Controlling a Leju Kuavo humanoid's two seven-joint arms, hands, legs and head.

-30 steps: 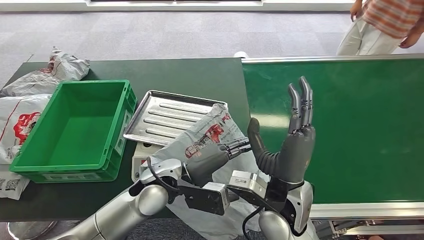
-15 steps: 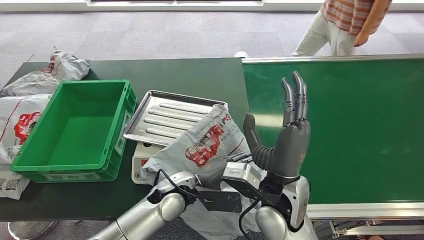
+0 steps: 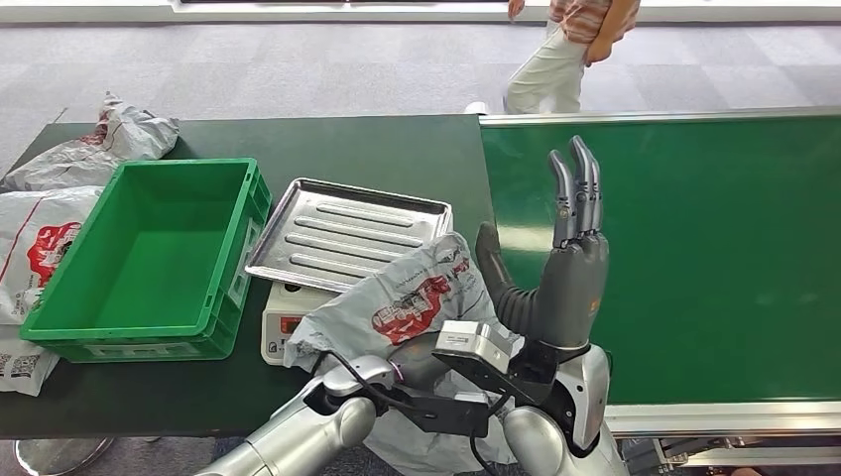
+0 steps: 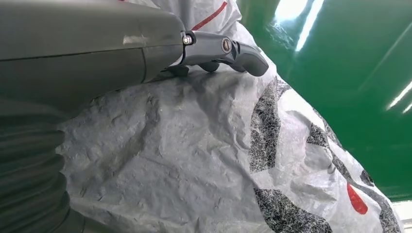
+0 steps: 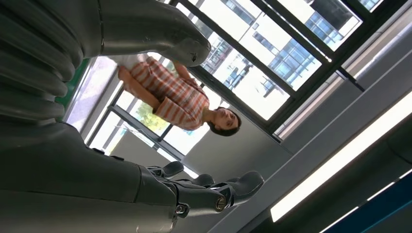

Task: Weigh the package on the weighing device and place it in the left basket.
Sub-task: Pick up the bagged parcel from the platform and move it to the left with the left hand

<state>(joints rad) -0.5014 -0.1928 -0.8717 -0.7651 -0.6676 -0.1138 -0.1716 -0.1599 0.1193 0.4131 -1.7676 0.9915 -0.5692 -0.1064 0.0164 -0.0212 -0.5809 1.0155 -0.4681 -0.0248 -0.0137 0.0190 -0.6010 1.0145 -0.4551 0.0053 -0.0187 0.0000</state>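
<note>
We see the grey package (image 3: 412, 302), a crumpled plastic mailer with red and black print, lying half over the near corner of the weighing device (image 3: 342, 233) and spilling off the tabletop (image 3: 397, 149) edge toward the robot. Our left hand (image 4: 97, 48) is pressed against the package from the near side, its fingers (image 4: 228, 48) stretched nearly straight over the wrinkled plastic; whether they truly grip it we cannot tell. Our right hand (image 3: 565, 278) stands upright above the green conveyor belt (image 3: 714, 238), fingers straight and apart from the thumb, holding nothing. The green basket (image 3: 149, 253) sits just left of the weighing device, with other grey parcels (image 3: 60, 198) beside it. A person (image 3: 560, 50) walks past beyond the belt.
</note>
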